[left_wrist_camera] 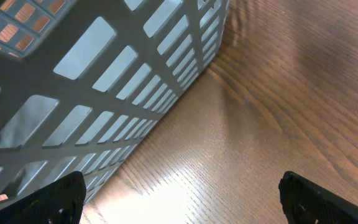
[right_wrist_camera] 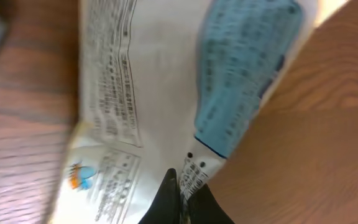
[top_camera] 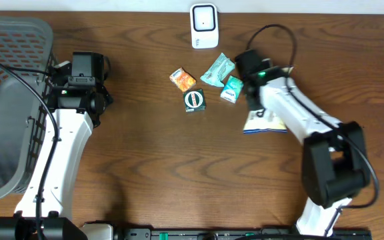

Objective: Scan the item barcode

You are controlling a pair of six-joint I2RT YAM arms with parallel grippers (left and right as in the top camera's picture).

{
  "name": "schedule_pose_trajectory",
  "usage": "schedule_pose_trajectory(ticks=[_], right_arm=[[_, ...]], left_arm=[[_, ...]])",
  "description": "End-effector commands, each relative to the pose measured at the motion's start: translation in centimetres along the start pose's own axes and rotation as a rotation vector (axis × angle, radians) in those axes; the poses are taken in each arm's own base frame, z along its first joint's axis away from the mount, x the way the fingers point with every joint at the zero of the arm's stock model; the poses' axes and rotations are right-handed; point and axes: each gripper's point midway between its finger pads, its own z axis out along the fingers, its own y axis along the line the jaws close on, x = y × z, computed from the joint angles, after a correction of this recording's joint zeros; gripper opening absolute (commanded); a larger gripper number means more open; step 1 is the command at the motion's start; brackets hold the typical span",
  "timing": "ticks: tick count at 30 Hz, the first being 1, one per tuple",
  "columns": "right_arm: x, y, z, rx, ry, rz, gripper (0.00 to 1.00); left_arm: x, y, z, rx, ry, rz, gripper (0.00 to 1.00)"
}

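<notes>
The item, a white packet (right_wrist_camera: 160, 81) with a blue panel and small printed text, fills the right wrist view, blurred. My right gripper (right_wrist_camera: 182, 198) is shut on its lower edge, fingers pinched together on the printed strip. From above, the packet (top_camera: 259, 122) shows under my right arm (top_camera: 282, 103), a little right of the table's middle. A white scanner (top_camera: 204, 27) stands at the back edge, well apart from the packet. I cannot make out a barcode. My left gripper (left_wrist_camera: 179, 199) is open over bare wood beside the basket, holding nothing.
A grey mesh basket (top_camera: 9, 100) fills the far left, and its wall (left_wrist_camera: 104, 93) is close to my left fingers. An orange packet (top_camera: 183, 79), a teal packet (top_camera: 217, 69), a small green-white packet (top_camera: 232, 89) and a dark green square pack (top_camera: 194, 100) lie below the scanner.
</notes>
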Motion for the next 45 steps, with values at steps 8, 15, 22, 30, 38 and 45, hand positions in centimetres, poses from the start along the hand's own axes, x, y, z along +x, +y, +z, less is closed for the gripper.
schedule_pose_trajectory(ticks=[8, 15, 22, 30, 38, 45], right_arm=[[-1.2, 3.7, -2.4, 0.113, -0.108, -0.094, 0.01], [-1.3, 3.2, -1.0, -0.081, -0.011, 0.008, 0.38], [-2.6, -0.7, -1.4, -0.417, 0.092, 0.187, 0.91], [-1.2, 0.4, 0.0, -0.96, 0.114, 0.327, 0.98], [0.3, 3.8, 1.8, -1.176, 0.028, 0.421, 0.98], [0.4, 6.0, 2.5, -1.191, -0.014, 0.485, 0.31]], left_arm=[[0.0, 0.5, 0.3, -0.028, -0.003, 0.016, 0.98], [0.0, 0.5, 0.3, -0.028, -0.003, 0.016, 0.98], [0.0, 0.5, 0.3, -0.028, -0.003, 0.016, 0.98], [0.0, 0.5, 0.3, -0.028, -0.003, 0.016, 0.98], [0.0, 0.5, 0.3, -0.028, -0.003, 0.016, 0.98], [0.0, 0.5, 0.3, -0.028, -0.003, 0.016, 0.98]])
